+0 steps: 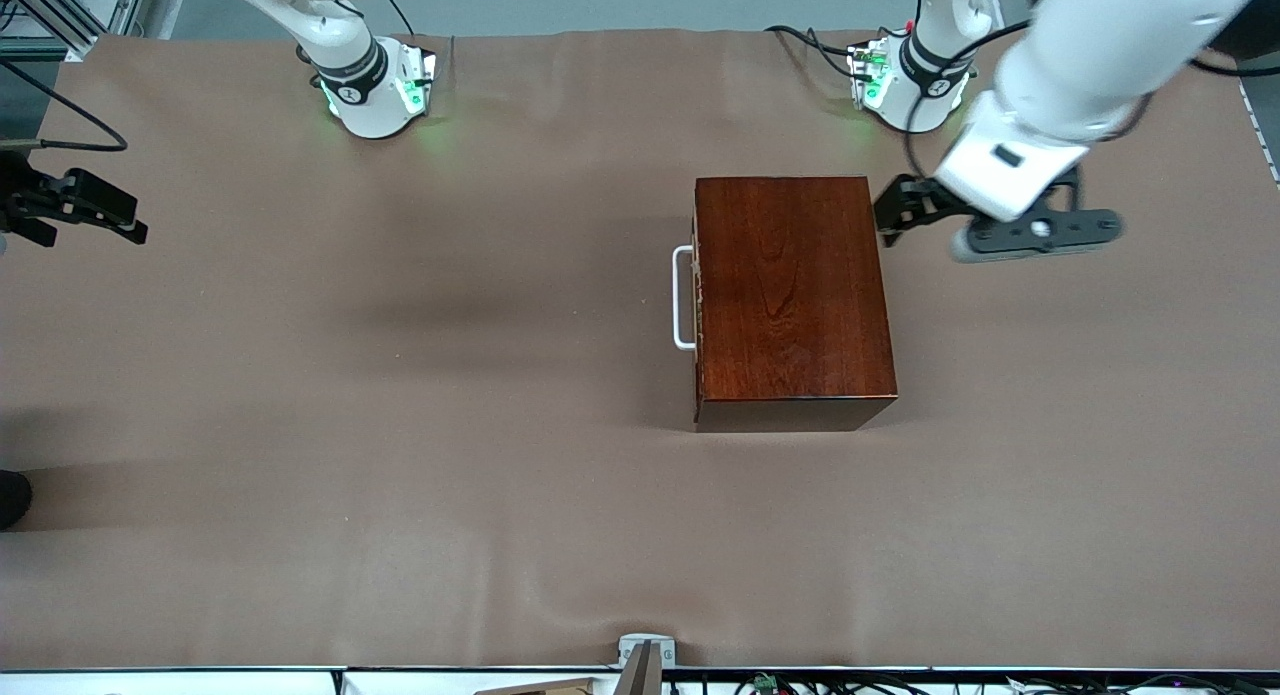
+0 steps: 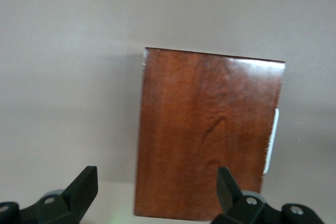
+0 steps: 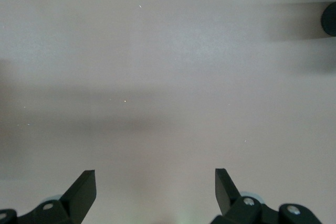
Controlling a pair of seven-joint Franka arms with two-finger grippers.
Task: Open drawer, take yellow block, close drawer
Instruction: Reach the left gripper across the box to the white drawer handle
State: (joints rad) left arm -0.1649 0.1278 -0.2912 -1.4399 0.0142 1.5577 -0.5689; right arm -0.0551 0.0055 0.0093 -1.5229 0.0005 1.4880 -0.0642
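A reddish-brown wooden box [image 1: 793, 300] is sitting mid-table, its drawer [image 1: 698, 297] shut, white handle [image 1: 682, 298] facing the right arm's end. The left gripper [image 1: 893, 213] is hovering beside the box, fingers spread, empty. The right gripper [image 1: 100, 215] is waiting open at the table's edge. Opening is not yet begun; next comes gripping the handle. The yellow block is hidden, presumably inside.

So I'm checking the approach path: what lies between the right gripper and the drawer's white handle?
Only bare brown table. The front view shows nothing between the right gripper, fingers open at its end of the table, and the handle of the shut drawer.
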